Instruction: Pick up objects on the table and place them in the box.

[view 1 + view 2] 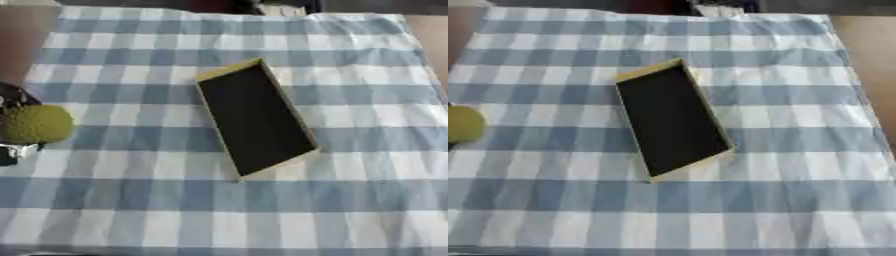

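Left hand (12,125) shows only at the left edge of the left eye view: dark, glossy parts above and below an oblong yellow-green object (35,124), with a pale bit low down near the edge. Those dark parts wrap the object from behind and beneath, so the hand appears to be closed round it, though little of the fingers can be made out. In the right eye view only a slice of the same oblong thing shows at the left border, and almost nothing of the hand.

That object is oblong, matte, with a faintly rough or fuzzy skin and an uneven yellow-green tone. It sits over the left margin of the cloth, well apart from the box.

A soft checked cloth (350,75) in pale blue and white squares covers the bench (17,35); it lies mostly flat, with slight rumpling along its far edge. Bare brown bench surface shows at the upper left and upper right corners.

Near the middle of the cloth lies the box (254,117), a shallow rectangular tray with thin yellowish walls and a flat black interior. It lies askew, its long side running from upper left to lower right. Nothing can be seen inside it.

The right hand appears in neither view.
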`<action>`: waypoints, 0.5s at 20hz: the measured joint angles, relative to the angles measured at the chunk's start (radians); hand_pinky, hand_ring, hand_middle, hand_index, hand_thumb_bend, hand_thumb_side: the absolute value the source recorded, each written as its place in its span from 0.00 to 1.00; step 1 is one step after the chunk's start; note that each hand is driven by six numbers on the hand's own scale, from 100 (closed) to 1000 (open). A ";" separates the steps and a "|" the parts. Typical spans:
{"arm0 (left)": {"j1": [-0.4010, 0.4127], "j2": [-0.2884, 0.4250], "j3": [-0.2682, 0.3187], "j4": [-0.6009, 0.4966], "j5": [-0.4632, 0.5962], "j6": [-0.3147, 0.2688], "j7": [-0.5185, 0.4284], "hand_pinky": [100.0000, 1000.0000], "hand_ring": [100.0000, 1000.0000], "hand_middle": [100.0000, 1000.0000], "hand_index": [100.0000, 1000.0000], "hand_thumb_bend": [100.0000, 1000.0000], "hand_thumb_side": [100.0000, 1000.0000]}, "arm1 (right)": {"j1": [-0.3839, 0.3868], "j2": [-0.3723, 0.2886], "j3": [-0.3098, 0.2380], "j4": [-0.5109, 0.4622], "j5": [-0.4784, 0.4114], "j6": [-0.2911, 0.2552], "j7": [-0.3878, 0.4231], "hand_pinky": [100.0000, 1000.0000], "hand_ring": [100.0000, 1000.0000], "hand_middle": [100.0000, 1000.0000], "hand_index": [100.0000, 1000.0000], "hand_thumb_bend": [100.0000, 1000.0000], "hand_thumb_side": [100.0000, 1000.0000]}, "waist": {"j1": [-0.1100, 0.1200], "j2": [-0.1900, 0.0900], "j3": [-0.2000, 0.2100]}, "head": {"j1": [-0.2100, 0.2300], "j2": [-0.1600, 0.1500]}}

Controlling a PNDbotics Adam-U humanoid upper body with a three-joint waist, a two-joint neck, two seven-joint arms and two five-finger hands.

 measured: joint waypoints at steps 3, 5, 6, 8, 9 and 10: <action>-0.058 0.011 -0.007 -0.047 -0.017 -0.014 0.017 0.36 0.44 0.46 0.62 0.22 0.00 | -0.002 0.000 0.000 0.000 -0.001 -0.001 0.001 0.76 0.60 0.58 0.64 0.00 0.54 | 0.003 -0.001 -0.006 | 0.002 -0.001; -0.103 0.012 -0.022 -0.081 -0.025 -0.028 0.020 0.36 0.44 0.46 0.62 0.22 0.00 | -0.010 0.000 0.000 0.000 -0.002 -0.002 0.002 0.76 0.60 0.58 0.64 0.00 0.55 | 0.004 -0.002 -0.018 | 0.002 -0.001; -0.127 0.011 -0.032 -0.101 -0.028 -0.037 0.018 0.36 0.44 0.45 0.62 0.22 0.00 | -0.014 0.000 0.000 0.000 -0.004 -0.002 0.002 0.76 0.60 0.58 0.64 0.01 0.54 | 0.004 -0.002 -0.026 | 0.002 -0.002; -0.175 0.004 -0.056 -0.137 -0.029 -0.052 0.007 0.36 0.44 0.45 0.62 0.22 0.00 | -0.018 0.000 0.000 0.000 -0.006 -0.003 0.001 0.76 0.60 0.58 0.65 0.01 0.53 | 0.001 -0.002 -0.035 | 0.002 -0.001; -0.197 -0.004 -0.070 -0.151 -0.028 -0.058 -0.002 0.36 0.44 0.45 0.62 0.22 0.00 | -0.018 0.000 0.000 0.000 -0.008 -0.004 0.000 0.76 0.60 0.58 0.65 0.01 0.53 | -0.001 -0.003 -0.037 | 0.002 -0.001; -0.221 -0.014 -0.085 -0.161 -0.027 -0.063 -0.013 0.36 0.44 0.45 0.62 0.22 0.00 | -0.018 0.000 -0.001 0.000 -0.009 -0.006 -0.002 0.76 0.60 0.58 0.65 0.01 0.53 | -0.004 -0.005 -0.038 | 0.002 0.000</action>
